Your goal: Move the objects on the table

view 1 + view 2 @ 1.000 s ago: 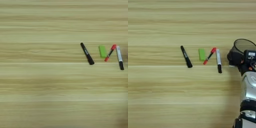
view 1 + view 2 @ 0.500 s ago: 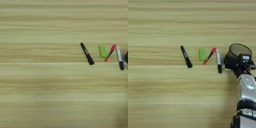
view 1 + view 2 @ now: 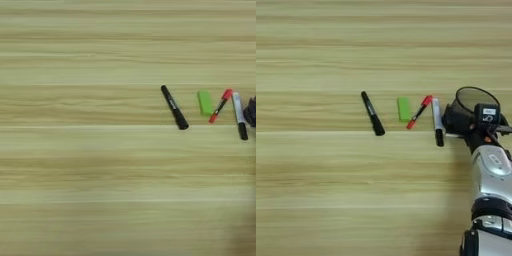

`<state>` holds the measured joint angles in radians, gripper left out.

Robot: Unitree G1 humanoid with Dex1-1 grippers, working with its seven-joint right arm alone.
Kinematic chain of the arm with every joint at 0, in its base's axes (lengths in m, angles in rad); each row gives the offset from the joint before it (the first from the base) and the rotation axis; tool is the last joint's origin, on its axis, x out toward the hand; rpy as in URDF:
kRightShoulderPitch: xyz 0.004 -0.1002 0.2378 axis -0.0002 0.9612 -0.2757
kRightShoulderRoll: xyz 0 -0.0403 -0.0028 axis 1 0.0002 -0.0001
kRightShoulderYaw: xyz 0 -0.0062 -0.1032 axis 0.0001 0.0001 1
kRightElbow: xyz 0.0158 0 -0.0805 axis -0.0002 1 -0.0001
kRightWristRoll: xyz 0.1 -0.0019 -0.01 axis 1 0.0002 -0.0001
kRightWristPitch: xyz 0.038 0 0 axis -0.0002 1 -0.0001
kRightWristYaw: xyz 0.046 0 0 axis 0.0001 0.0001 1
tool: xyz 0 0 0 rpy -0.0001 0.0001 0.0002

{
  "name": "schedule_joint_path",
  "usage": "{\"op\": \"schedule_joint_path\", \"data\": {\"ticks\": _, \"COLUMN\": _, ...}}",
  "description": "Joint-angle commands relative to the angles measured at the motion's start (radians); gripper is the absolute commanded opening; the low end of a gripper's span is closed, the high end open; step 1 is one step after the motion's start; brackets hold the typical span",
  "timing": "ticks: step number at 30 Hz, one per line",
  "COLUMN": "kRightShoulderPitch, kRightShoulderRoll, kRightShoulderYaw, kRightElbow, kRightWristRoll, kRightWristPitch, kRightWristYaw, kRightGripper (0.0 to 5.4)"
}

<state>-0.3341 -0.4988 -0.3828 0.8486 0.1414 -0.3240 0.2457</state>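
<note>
On the wood-grain surface (image 3: 316,190), a black marker (image 3: 372,113), a small green block (image 3: 404,109), a red-capped pen (image 3: 419,112) and a silver-grey marker (image 3: 437,121) lie in a row. The black mesh pen cup (image 3: 468,102) sits just right of them, with the end effector (image 3: 463,122) at it; whether it grips cannot be told.

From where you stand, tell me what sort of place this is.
Probably a desk or office worktop: a broad wood-grain table carrying stationery, namely a black marker, a red-capped pen, a silver-grey marker and a black wire-mesh pen cup.
</note>
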Motion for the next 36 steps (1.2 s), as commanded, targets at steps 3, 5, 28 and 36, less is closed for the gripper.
{"op": "schedule_joint_path", "data": {"ticks": 3, "kRightShoulderPitch": 0.010, "kRightShoulderRoll": -0.029, "kRightShoulderYaw": -0.009, "kRightElbow": -0.134, "kRightWristRoll": 0.010, "kRightWristPitch": -0.013, "kRightWristYaw": -0.015, "kRightGripper": 5.38}}
{"op": "schedule_joint_path", "data": {"ticks": 5, "kRightShoulderPitch": 0.035, "kRightShoulderRoll": -0.024, "kRightShoulderYaw": -0.010, "kRightElbow": -0.141, "kRightWristRoll": 0.011, "kRightWristPitch": -0.006, "kRightWristYaw": -0.016, "kRightGripper": 5.38}}
{"op": "schedule_joint_path", "data": {"ticks": 28, "kRightShoulderPitch": 0.264, "kRightShoulderRoll": 0.051, "kRightShoulderYaw": -0.010, "kRightElbow": -0.445, "kRightWristRoll": 0.016, "kRightWristPitch": 0.114, "kRightWristYaw": -0.039, "kRightGripper": 5.38}}
{"op": "schedule_joint_path", "data": {"ticks": 36, "kRightShoulderPitch": 0.386, "kRightShoulderRoll": 0.104, "kRightShoulderYaw": -0.005, "kRightElbow": -0.662, "kRightWristRoll": 0.016, "kRightWristPitch": 0.225, "kRightWristYaw": -0.041, "kRightGripper": 5.38}}
